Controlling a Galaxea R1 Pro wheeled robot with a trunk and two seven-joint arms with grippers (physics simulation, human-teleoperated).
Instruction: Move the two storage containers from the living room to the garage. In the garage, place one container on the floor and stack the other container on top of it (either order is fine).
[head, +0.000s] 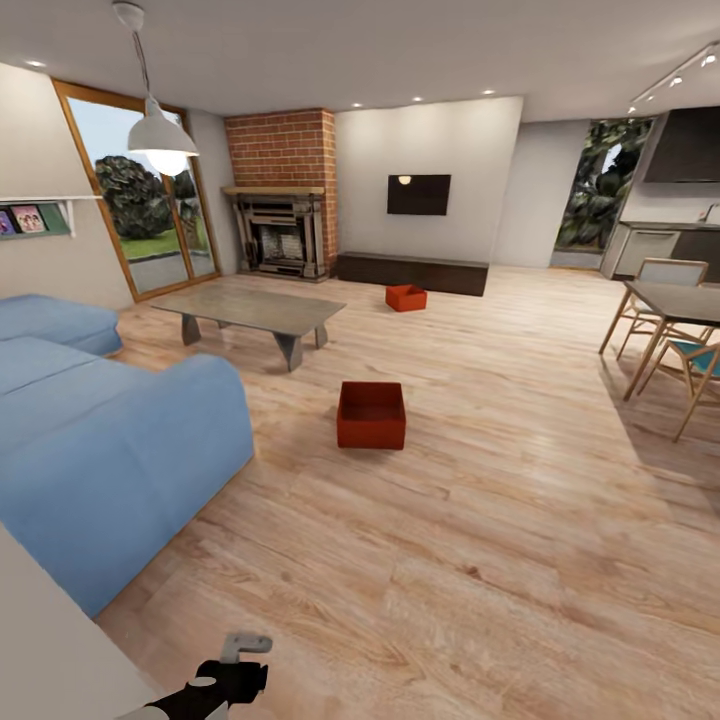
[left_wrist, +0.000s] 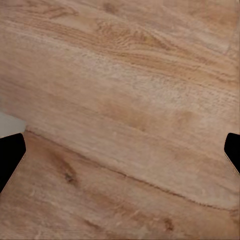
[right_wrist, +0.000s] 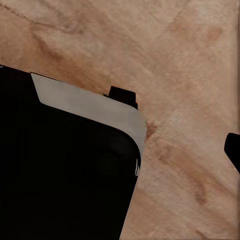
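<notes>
Two red-orange storage containers stand on the light wood floor of the living room in the head view. The nearer one (head: 371, 414) is squarish and deep, lidless and empty, just past the sofa's end. The farther one (head: 405, 297) sits lower, in front of the long dark cabinet (head: 412, 272). My left gripper (head: 245, 648) shows at the bottom edge, far short of both boxes. In the left wrist view the left gripper (left_wrist: 120, 160) is open over bare planks, holding nothing. The right gripper (right_wrist: 120, 157) has one fingertip (right_wrist: 233, 151) at the frame edge, set wide, beside a black part of my body.
A blue sofa (head: 100, 430) fills the left. Beyond it stands a grey low table (head: 255, 310), with a brick fireplace (head: 285, 235) behind. A dining table with chairs (head: 670, 310) is at the right. Wide open plank floor (head: 480, 540) leads to the nearer container.
</notes>
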